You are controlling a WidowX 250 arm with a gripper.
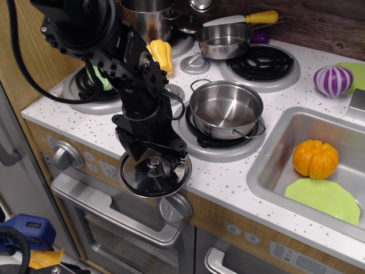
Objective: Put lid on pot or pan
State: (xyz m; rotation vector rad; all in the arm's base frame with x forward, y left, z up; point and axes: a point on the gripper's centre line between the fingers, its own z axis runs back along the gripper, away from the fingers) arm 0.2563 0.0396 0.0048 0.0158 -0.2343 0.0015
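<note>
The round shiny steel lid (140,184) lies flat at the counter's front edge, left of the pot, its rim reaching over the edge. My black gripper (153,164) is down over it, one finger on each side of the small central knob, the jaws apart and not closed on it. The arm hides the lid's back part. The wide shallow steel pot (226,108) with two wire loop handles stands open and empty on the front burner, up and to the right of the gripper.
A saucepan with a yellow-handled knife lying across it and a tall stockpot (149,14) stand at the back. A green vegetable (100,77) and a yellow one (161,54) lie near the arm. The sink (268,162) holds an orange pumpkin (315,158) and a green plate (323,198). A purple onion (333,80) is at the right.
</note>
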